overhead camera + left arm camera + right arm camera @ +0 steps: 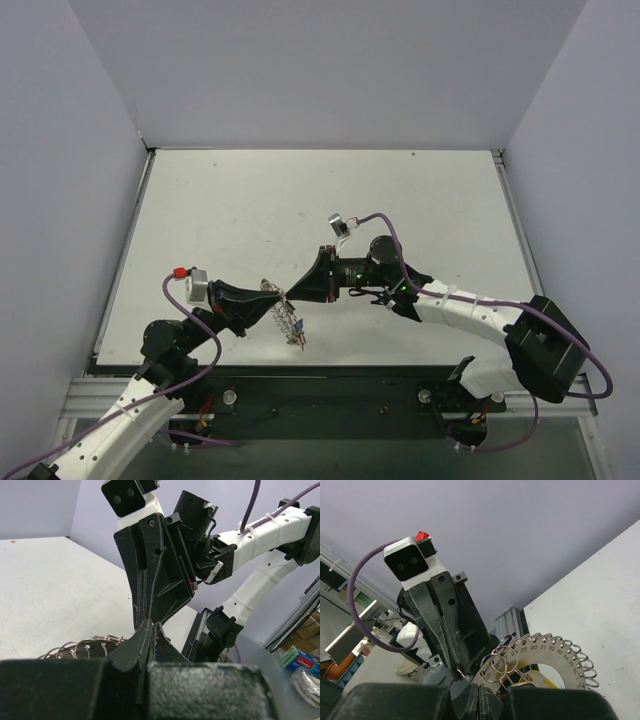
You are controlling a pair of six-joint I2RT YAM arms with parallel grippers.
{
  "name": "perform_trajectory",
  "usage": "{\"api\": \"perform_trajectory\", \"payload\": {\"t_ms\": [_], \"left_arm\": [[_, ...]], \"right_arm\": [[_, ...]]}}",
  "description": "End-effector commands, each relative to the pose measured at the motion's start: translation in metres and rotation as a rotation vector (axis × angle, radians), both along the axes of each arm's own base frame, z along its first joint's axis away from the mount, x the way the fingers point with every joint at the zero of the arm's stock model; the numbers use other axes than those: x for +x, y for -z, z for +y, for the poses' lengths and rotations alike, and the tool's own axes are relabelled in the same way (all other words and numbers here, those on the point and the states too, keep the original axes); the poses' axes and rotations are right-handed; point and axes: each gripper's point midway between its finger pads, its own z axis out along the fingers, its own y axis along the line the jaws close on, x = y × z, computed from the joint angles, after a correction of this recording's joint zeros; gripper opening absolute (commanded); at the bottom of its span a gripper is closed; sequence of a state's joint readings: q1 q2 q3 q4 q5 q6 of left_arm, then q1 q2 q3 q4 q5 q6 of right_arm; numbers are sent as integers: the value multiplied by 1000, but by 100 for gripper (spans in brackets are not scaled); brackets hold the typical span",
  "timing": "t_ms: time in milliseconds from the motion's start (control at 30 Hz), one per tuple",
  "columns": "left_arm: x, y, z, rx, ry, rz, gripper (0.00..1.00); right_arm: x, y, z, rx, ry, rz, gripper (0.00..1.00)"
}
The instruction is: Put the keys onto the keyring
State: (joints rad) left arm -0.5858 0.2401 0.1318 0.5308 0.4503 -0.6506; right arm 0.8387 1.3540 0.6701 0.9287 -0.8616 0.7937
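From above, the left gripper (272, 295) and right gripper (297, 292) meet tip to tip over the table (250, 200), both pinching the keyring (287, 322), which dangles just below. Left wrist: the right gripper looms above the shut tips, blocking the view beyond. Right wrist: keyring with a yellow key (542, 681) to the right, left gripper ahead.

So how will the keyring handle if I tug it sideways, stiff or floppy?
The keyring is a flat, numbered, metal-looking plate, so it is probably stiff and fairly heavy for its size. The small loops around its rim look loose, so they'd likely swing and rattle. Pinched by its thin edge in the right gripper, it may pivot or slip.
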Motion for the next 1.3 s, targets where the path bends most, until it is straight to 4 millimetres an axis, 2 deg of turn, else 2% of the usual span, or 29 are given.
{"api": "perform_trajectory", "payload": {"t_ms": [0,300,933,1067,1133,1167,1200,1233,1267], "left_arm": [[-33,-96,25,-218,-4,-261,0],[-33,-97,25,-222,-4,-263,0],[-34,-99,28,-237,-10,-259,0],[-33,-97,27,-232,-8,-254,0],[-31,-94,26,-216,-14,-245,0],[-30,-91,25,-208,-15,-239,0],[-26,-85,23,-188,-18,-218,0],[-23,-81,22,-169,-28,-212,0],[-20,-77,20,-152,-36,-199,0]], "right_arm": [[-14,31,0,-67,-66,34,0],[-26,31,9,-61,-127,46,0],[-42,24,7,-18,-196,31,0],[-31,26,0,-26,-148,37,0],[-15,34,-8,-47,-80,35,0],[-11,44,-13,-89,-53,60,0],[7,50,-19,-116,26,19,0],[15,56,-23,-151,58,0,0],[18,80,-33,-266,97,47,0]]}}
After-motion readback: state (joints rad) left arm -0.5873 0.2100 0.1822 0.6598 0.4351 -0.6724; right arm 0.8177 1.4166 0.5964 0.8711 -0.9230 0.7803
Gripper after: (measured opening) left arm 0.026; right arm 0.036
